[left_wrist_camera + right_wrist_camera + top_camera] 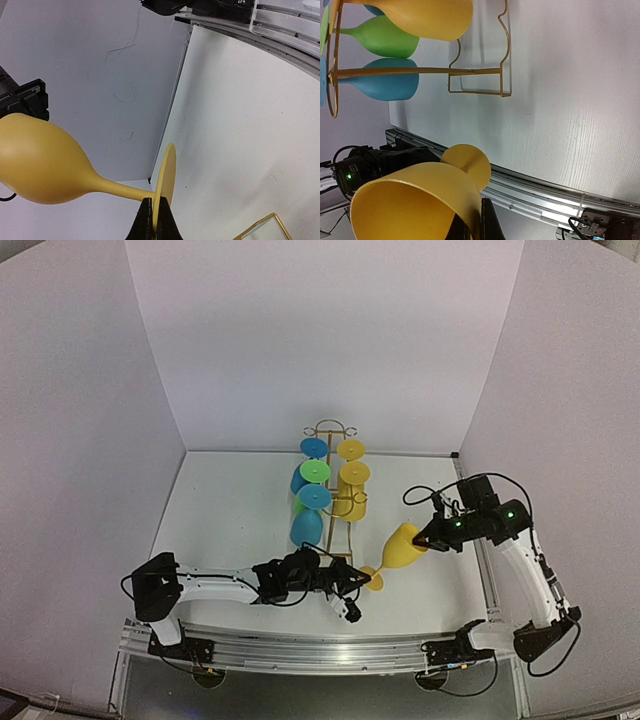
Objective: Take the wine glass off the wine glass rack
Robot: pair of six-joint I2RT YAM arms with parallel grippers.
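A yellow wine glass (pixel 402 545) lies tilted in the air just right of the gold wine glass rack (pixel 335 502), free of it. My left gripper (pixel 366 583) pinches the edge of its round foot; in the left wrist view the foot (pixel 165 175) sits between the two black fingers (pixel 145 220), with the bowl (pixel 40 160) out to the left. My right gripper (pixel 428 540) is shut on the bowl's rim. The right wrist view shows the rim wall (pixel 415 200) clamped between its fingers (pixel 489 222).
Blue (pixel 308 525), green (pixel 315 472) and yellow (pixel 352 478) glasses still hang on the rack, which the right wrist view shows as a gold frame (pixel 480 71). The aluminium rail (pixel 300 645) runs along the near table edge. White walls enclose the table on three sides.
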